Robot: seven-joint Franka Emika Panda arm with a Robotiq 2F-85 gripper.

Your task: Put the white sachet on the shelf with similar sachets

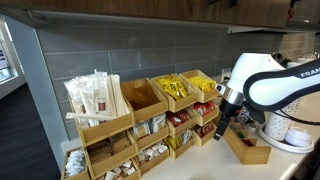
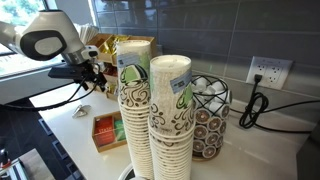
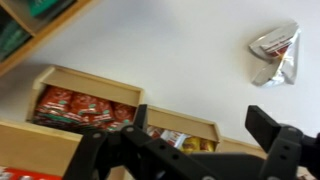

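Observation:
The bamboo shelf (image 1: 140, 125) stands against the grey tiled wall, with three stepped tiers of bins. Its top tier holds long white-wrapped sticks (image 1: 95, 98) and yellow packets (image 1: 175, 90). Pale packets (image 1: 150, 128) fill some middle bins, but they are too small to tell apart. My gripper (image 1: 224, 120) hangs beside the shelf's end, above the counter near a low wooden tray (image 1: 248, 150). In the wrist view the gripper (image 3: 180, 140) is open with nothing between its fingers. A crumpled silvery-white sachet (image 3: 275, 52) lies on the white counter, apart from the gripper.
The low tray (image 3: 90, 85) holds red and green packets; it also shows in an exterior view (image 2: 108, 130). Tall stacks of paper cups (image 2: 150, 110), a wire basket of pods (image 2: 210, 115) and a wall outlet (image 2: 267, 70) stand nearby. White cups (image 1: 285, 128) sit behind the arm.

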